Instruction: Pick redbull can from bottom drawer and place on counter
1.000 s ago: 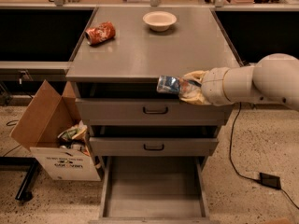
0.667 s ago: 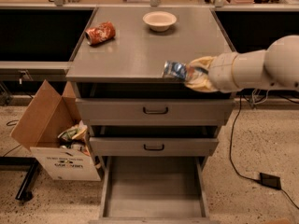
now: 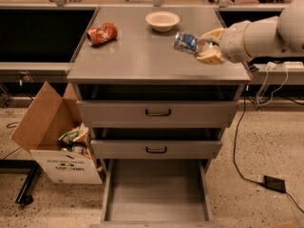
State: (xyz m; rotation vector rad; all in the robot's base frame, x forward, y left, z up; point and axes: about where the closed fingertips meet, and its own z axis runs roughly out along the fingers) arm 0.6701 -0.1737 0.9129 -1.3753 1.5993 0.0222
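Observation:
My gripper (image 3: 202,47) comes in from the right and is shut on the redbull can (image 3: 185,42), a slim silver-and-blue can held on its side above the right part of the counter (image 3: 137,56). The can points left, a little in front of and right of the bowl. The bottom drawer (image 3: 156,194) stands pulled out at the foot of the cabinet, and its grey floor shows nothing in it.
A cream bowl (image 3: 162,20) sits at the counter's back middle. A red-orange soda can (image 3: 101,33) lies on its side at the back left. Two drawer fronts (image 3: 156,112) with black handles are slightly open. A cardboard box (image 3: 54,139) of trash stands at the left.
My gripper has lifted the redbull can from the counter's front edge and carried it up and back over the counter's right side.

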